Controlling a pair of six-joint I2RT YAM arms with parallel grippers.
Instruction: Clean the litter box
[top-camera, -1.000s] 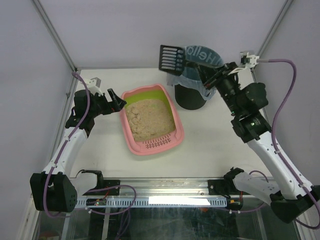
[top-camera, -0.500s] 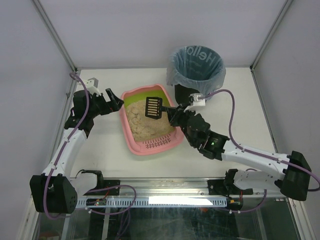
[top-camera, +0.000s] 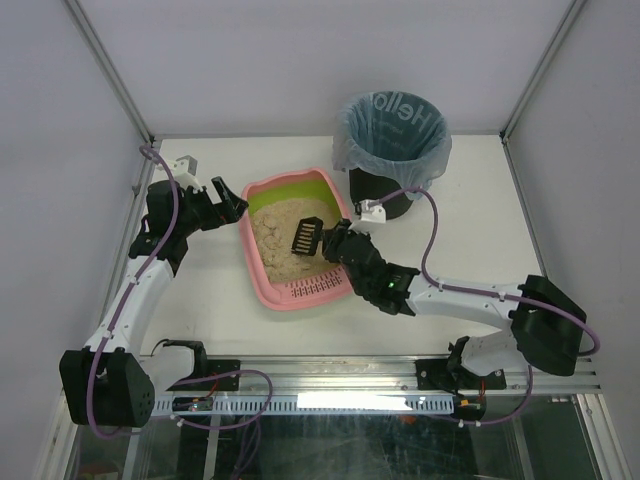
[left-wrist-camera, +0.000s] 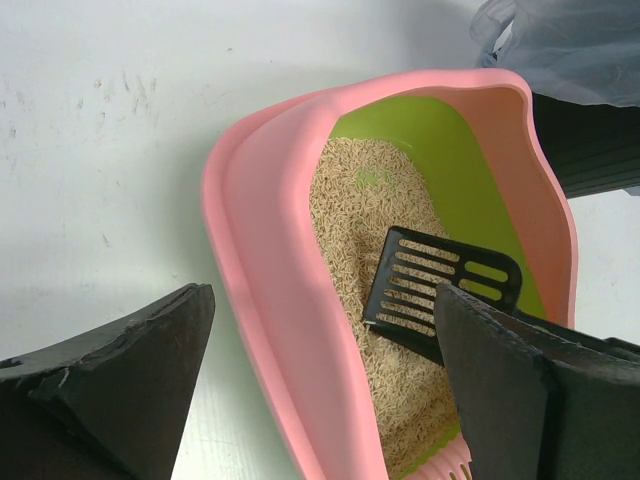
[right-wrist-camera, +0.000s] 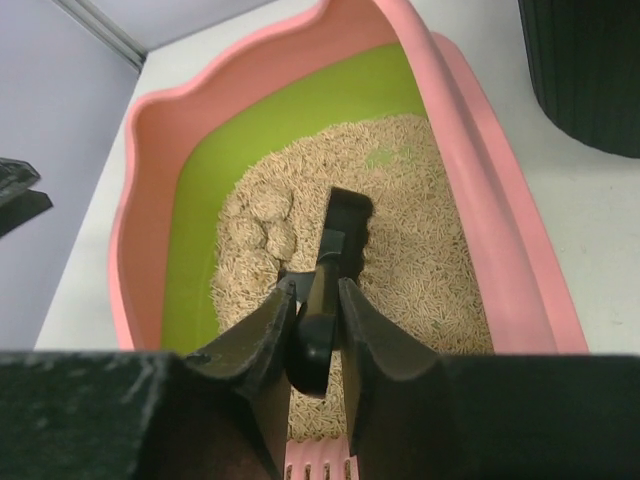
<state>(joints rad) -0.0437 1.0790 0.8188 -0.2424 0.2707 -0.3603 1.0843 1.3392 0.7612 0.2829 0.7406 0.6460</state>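
Top external view: right arm stretched low from 4 o'clock, right gripper clenched on the scoop inside the mid-table litter box, left gripper spread open at its 10 o'clock.

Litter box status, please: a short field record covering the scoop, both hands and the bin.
litter box: pink tray, green inner wall, beige litter inside
scoop: black, slotted, head angled down at the litter mid-box; load cannot be told
right hand: shut on the scoop's handle
left hand: open, fingers both outside the box's rim on the left arm's side; contact unclear
bin: black, blue bag liner, beside the box's far right corner
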